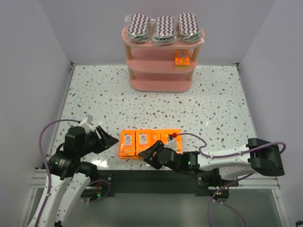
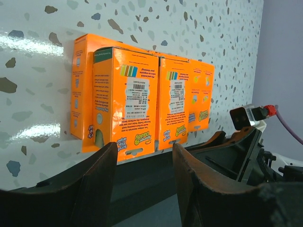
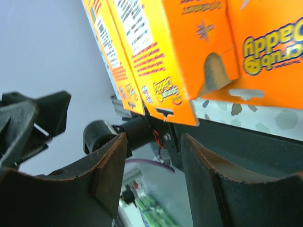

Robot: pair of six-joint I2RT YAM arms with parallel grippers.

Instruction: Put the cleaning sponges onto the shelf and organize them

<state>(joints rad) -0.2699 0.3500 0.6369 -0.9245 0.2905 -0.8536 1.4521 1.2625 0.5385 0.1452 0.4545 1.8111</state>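
Observation:
Three zigzag sponge packs (image 1: 163, 27) lie side by side on the top board of the pink shelf (image 1: 158, 85). One small orange packet (image 1: 181, 58) stands on its middle board at the right. Several orange packets (image 1: 143, 142) lie in a row on the table near the front edge; they also show in the left wrist view (image 2: 125, 109) and the right wrist view (image 3: 189, 42). My left gripper (image 1: 112, 140) (image 2: 144, 149) is open and empty, just left of the row. My right gripper (image 1: 145, 155) (image 3: 154, 139) is open and empty, just in front of the row.
The speckled table (image 1: 213, 109) is walled by white panels at left, right and back. The black mounting rail (image 1: 142, 182) runs along the front edge under the arms. The two grippers are close to each other at the packet row.

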